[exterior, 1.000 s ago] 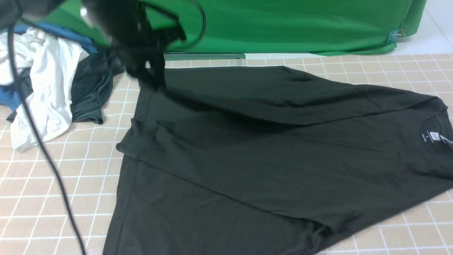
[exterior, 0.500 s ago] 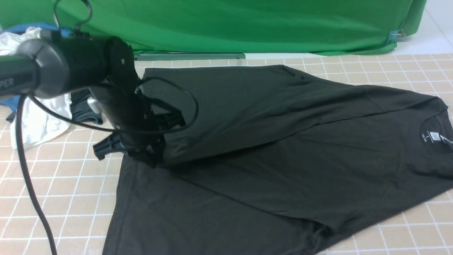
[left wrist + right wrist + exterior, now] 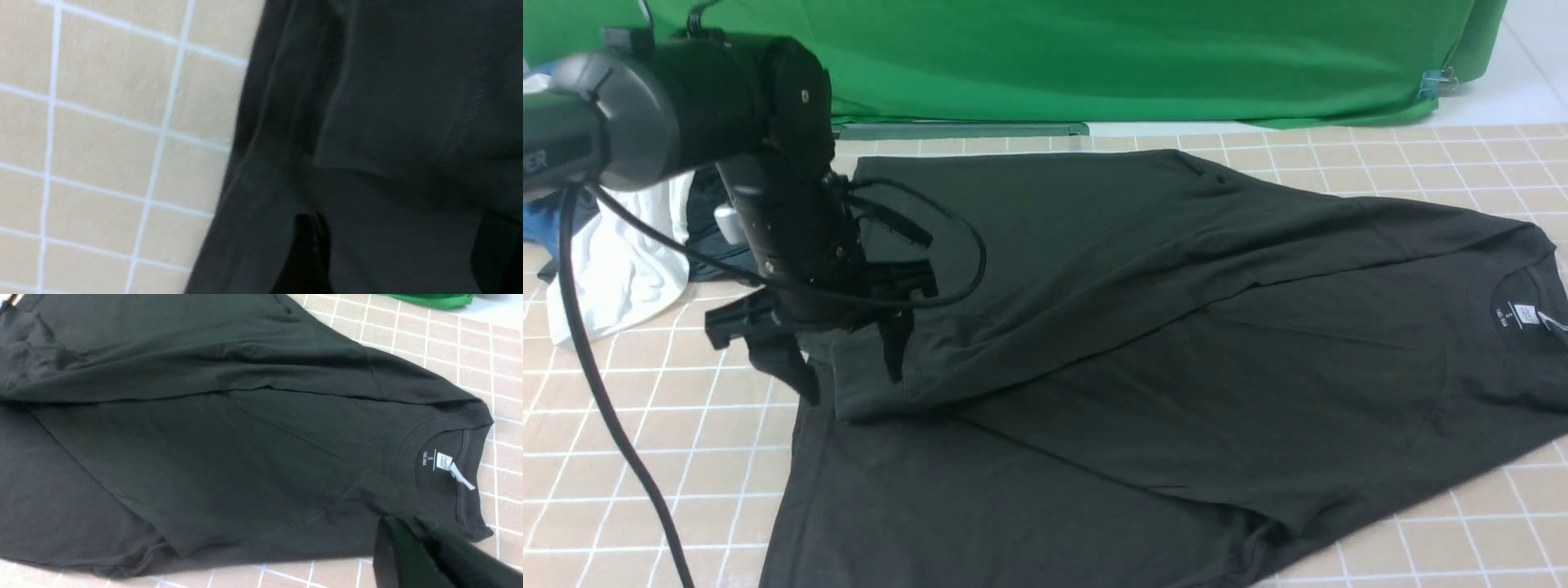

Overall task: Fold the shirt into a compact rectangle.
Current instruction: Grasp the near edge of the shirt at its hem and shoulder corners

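- Left end effector (image 3: 848, 367), front view: jaws spread wide and gripping nothing, poised just above the cuff end of the folded-over far sleeve.
- Shirt, front view: spread across the tiled table (image 3: 645, 425), neck to the right, hem to the left. Far sleeve is laid over across the body, as is the near one. The body folds are left, so it is not yet a compact rectangle.
- Writing, front view: white neck label (image 3: 1525, 315), too small to read. Letters "ER" on the left arm, cut off by the frame edge. No chest print in view.
- Also present, far left: white garment (image 3: 621, 269) heaped with other clothes.
- Left wrist view: two dark fingertips (image 3: 310, 253) stand well apart over the doubled cloth at the shirt's edge. No writing.
- Right wrist view: right end effector (image 3: 416, 555) closed, holding nothing visible, just beside the collar. Label reads "S", with a smaller size code beside it, uncertain.
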